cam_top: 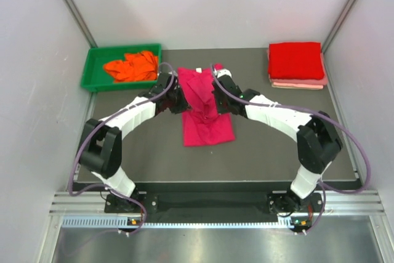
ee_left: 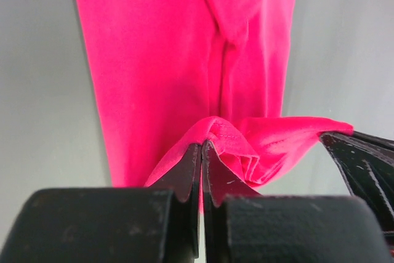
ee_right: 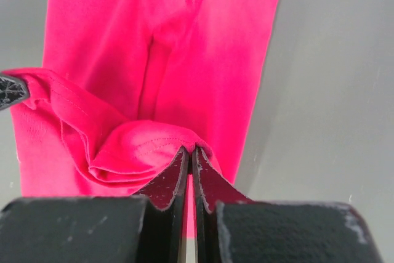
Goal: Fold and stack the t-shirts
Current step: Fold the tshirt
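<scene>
Overhead and wrist views of a two-arm folding station. The magenta-pink t-shirt [cam_top: 208,129] lies lengthwise at the middle of the dark worktop [cam_top: 265,152]. Its near part is flat on the surface, and its far part is gathered into a narrower, rumpled strip between the two arms. The left hand [ee_left: 201,152] is clenched on a bunched fold at the shirt's edge; its two black fingers [ee_left: 184,173] are pressed together, with a thin layer of pink cloth pinched between them. The right hand [ee_right: 188,155] is likewise clenched on a rolled, stitched hem of the same shirt, with cloth caught in the narrow slit between its fingers [ee_right: 209,183]. In the overhead view the two hands meet the garment from opposite sides, near its midline, and stand close to each other. In each wrist view the rest of the shirt stretches away from the hand across the grey surface. The orange t-shirt [cam_top: 131,66] lies crumpled inside the green tray [cam_top: 91,72] at the far left corner of the worktop. At the far right corner, the red t-shirt [cam_top: 295,60] rests folded on top of the pale pink t-shirt [cam_top: 298,82], whose edge shows beneath it, the two forming a squared stack well apart from the arms.
</scene>
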Tool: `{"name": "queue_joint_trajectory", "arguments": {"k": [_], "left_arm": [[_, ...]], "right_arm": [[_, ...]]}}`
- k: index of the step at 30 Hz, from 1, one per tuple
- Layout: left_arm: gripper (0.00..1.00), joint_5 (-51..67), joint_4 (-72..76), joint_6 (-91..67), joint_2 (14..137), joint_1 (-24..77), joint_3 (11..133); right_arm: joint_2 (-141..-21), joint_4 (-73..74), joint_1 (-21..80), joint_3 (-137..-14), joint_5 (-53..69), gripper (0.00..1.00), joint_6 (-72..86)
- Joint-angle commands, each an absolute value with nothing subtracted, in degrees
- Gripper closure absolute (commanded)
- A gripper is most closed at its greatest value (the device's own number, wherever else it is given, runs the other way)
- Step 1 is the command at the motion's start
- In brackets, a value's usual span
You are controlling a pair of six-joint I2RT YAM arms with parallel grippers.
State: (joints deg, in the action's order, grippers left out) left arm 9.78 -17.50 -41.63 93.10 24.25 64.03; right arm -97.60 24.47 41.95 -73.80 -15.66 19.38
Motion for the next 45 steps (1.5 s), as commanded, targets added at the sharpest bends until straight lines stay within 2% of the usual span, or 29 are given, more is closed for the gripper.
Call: {"name": "queue_joint_trajectory", "arguments": {"k": [1, 13, 32, 33, 36, 37, 41, 45], "left_arm": [[1.0, 12.3, -16.43, -39.55, 96.15, 22.33, 68.9], [1.0, 11.25, -16.0, -38.06, 103.27, 18.72, 72.07], [1.0, 10.64, -16.87, -37.88, 109.59, 16.35, 76.2], [0.95, 10.2, -17.48, -37.88, 109.86, 16.26, 77.07], [0.86, 9.32, -19.42, -37.53, 110.74, 16.17, 78.74], [0.82, 9.06, -19.86, -37.27, 110.74, 16.17, 79.1], [0.78, 5.81, -22.67, -34.99, 108.73, 16.17, 81.47], [0.78, 3.43, -24.17, -31.73, 104.95, 16.52, 80.96]], "right_arm": [[-100.8, 26.1, 39.47, -79.88, -13.01, 1.0, 15.91], [-111.26, 29.44, 34.28, -89.29, -10.02, 1.0, 13.54], [-117.07, 31.02, 32.26, -96.24, -10.2, 1.0, 11.87], [-117.51, 31.2, 32.17, -96.94, -10.2, 1.0, 11.78], [-118.39, 31.55, 31.91, -97.91, -10.55, 0.9, 11.78], [-118.65, 31.73, 31.82, -99.04, -10.55, 0.84, 11.69], [-118.74, 35.23, 30.68, -104.49, -11.07, 0.74, 11.51], [-114.62, 35.34, 30.41, -103.02, -9.76, 0.71, 13.44]]}}
